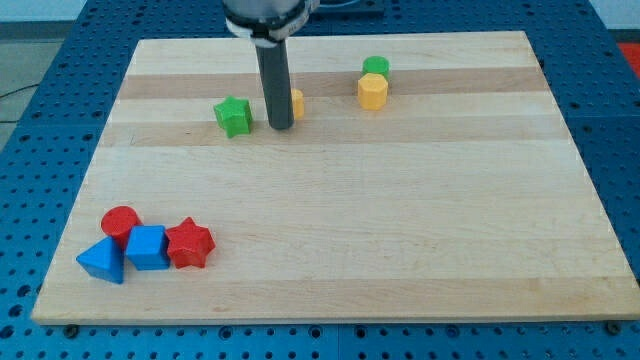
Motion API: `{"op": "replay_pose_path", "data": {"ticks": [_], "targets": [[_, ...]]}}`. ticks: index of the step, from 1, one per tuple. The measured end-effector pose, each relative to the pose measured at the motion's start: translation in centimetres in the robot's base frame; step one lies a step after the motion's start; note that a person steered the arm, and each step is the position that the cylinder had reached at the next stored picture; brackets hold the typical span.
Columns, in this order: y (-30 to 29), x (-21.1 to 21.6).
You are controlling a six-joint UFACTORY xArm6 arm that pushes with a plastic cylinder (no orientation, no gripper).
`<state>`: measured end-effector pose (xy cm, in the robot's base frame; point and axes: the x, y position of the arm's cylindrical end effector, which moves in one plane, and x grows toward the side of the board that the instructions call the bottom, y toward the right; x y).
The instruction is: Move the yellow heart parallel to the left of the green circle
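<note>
Right at the lower end of the dark rod, my tip [281, 126] rests on the wooden board [400, 230] in its upper part, a little to the view's left of the middle. It has no jaws, so it cannot open or close and it holds nothing; it only stands on the surface. Just behind it, at about 2 o'clock, a small yellow block [296, 102] shows, most of it hidden by the rod. Its shape cannot be made out, but it seems to be the yellow heart. It appears to touch the rod or to lie just beside it; I cannot tell which.

At 9 o'clock from my tip, near but apart, stands the green star [233, 116]. At 2 o'clock, further away, is the yellow hexagon [372, 91], and directly behind it, touching it at its 12 o'clock, is the green circle [376, 67]. Between the yellow block and this pair the board is bare wood.

Well apart, at about 7 o'clock, a group of four blocks sits close together near the board's lower left corner: the red circle [120, 222], the blue triangle [102, 260], the blue cube-like block [147, 247] and the red star [190, 243].
</note>
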<state>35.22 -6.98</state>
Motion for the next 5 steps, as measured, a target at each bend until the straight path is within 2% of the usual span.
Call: {"op": "replay_pose_path", "data": {"ticks": [1, 2, 3, 5], "targets": [[-0.7, -0.9], [-0.7, 2.1], [1.8, 2.9], [1.9, -3.0]]}}
